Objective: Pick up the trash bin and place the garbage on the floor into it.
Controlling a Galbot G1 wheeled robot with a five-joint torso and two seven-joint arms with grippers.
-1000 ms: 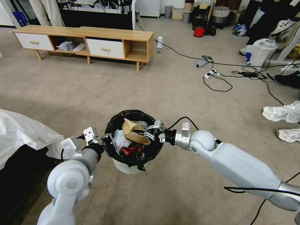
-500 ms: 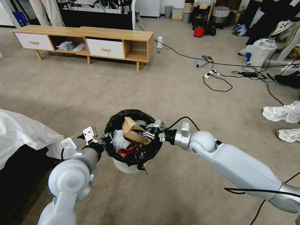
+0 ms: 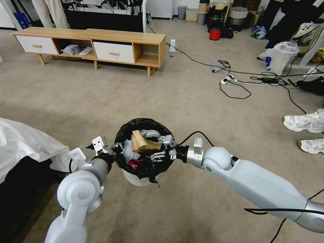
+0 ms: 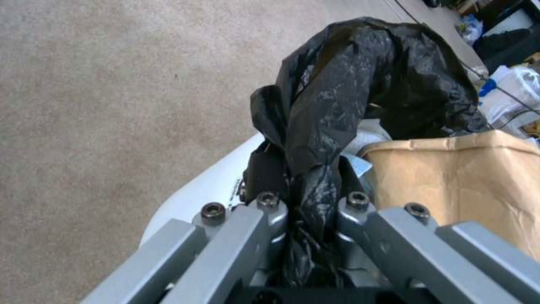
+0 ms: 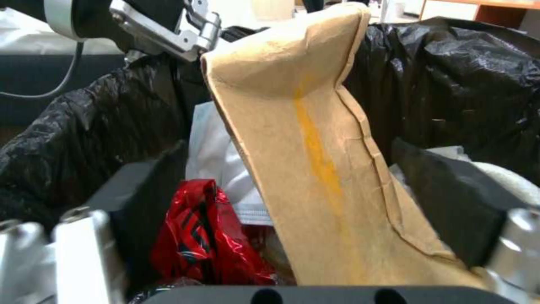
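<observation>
Gripping the trash bin [image 3: 136, 179] by its soft liner rim, left tool [image 4: 303, 202] is clamped; right tool [image 5: 306, 185], open, is straddling stiff, light cardboard [image 5: 315, 139].

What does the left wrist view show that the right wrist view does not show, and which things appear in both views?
Left wrist view alone: the trash bin with its white outer wall, and bare carpet.

Right wrist view alone: the right gripper open, its fingers standing either side of the cardboard, a red wrapper and white tissue inside.

Both: the brown cardboard piece, the black bag liner and the left gripper at its rim.
</observation>
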